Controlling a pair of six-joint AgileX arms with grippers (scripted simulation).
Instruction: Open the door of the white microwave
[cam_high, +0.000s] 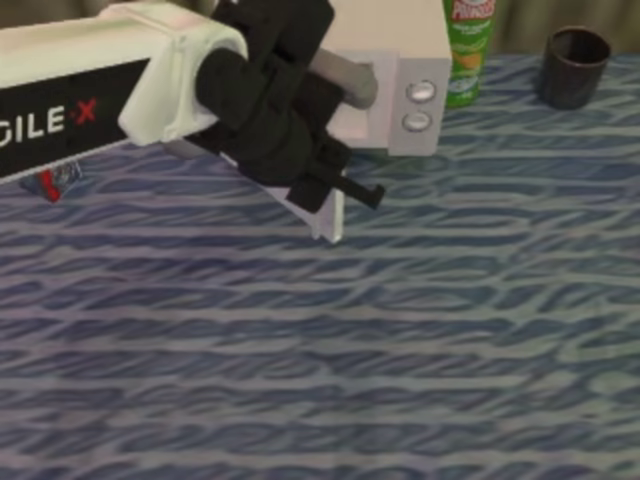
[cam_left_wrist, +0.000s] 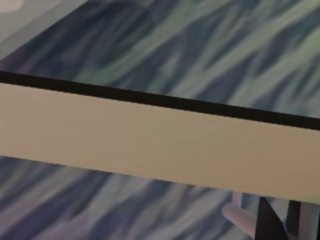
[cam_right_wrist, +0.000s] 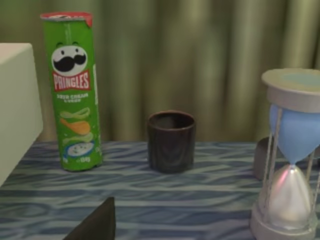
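White, rigid panelling is what I am working with: the white microwave (cam_high: 400, 80) sits at the far edge of the table (cam_high: 400, 350), just right of centre in the top view, its two knobs (cam_high: 420, 105) facing forward. The door (cam_high: 332, 215) is already swung partly outward, its free edge poking forward onto the blue-patterned cloth. My left gripper (cam_high: 350, 185) is pressed in at that edge, one dark finger (cam_high: 365, 192) jutting past the panel; whether the fingers pinch the panel I cannot tell (my own arm covers the contact). The left wrist view is filled by a broad tan band with a dark rim (cam_left_wrist: 160, 140), which I take to be the door's edge seen close.

I judge the door stiff and light, swinging on its hinge, smooth and likely slippery. The free edge, farthest from the hinge, gives the best leverage. My right arm is parked off to the right, looking at a Pringles can (cam_right_wrist: 75, 90), dark cup (cam_right_wrist: 171, 141) and hourglass (cam_right_wrist: 290, 155).
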